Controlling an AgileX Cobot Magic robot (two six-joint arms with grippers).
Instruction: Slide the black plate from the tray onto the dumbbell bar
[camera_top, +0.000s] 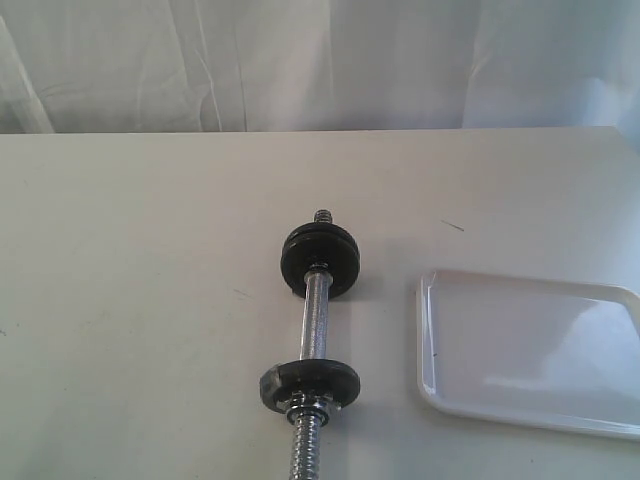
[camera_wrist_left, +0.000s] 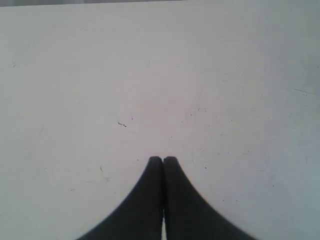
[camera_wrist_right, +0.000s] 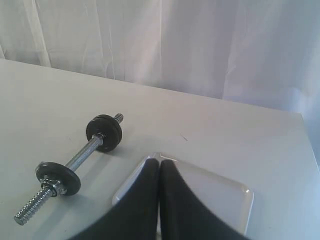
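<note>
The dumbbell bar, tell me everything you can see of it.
The bar is a shiny chrome rod, smooth in the middle with coarse threaded ends. A thick black disc sits near its far end, a thinner disc nearer the camera, leaving a long bare thread. It lies on the table, carried on those discs, left of the tray and clear of it.

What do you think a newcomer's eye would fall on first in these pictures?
The chrome dumbbell bar lies in the middle of the table, with black discs near each end. To its right in the exterior view sits the white tray, bare where it shows. The left gripper and right gripper are both shut and empty.
</note>
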